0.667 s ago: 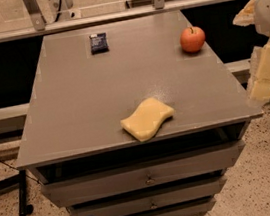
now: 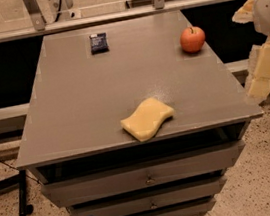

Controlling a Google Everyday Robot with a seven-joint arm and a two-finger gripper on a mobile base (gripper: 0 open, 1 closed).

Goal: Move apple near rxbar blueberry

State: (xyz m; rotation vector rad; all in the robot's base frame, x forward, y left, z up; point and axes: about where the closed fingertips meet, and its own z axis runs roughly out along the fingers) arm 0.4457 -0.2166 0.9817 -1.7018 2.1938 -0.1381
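Camera view: apple (image 2: 192,39) sits free at far-right of worktop (image 2: 85,112), well apart from rxbar blueberry (image 2: 98,42) at far-left-centre. Pincer (image 2: 267,62) hangs off the right edge, not touching apple, prob. staged on apple's side for the reach. Released or clenched: released. Sponge (image 2: 147,119) near front, clear of the route.

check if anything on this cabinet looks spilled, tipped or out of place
Nothing stands out. The apple sits upright near the right edge of the cabinet top, the dark blue wrapped bar lies flat at the back, the yellow sponge flat near the front. The claw is off to the right, touching nothing.
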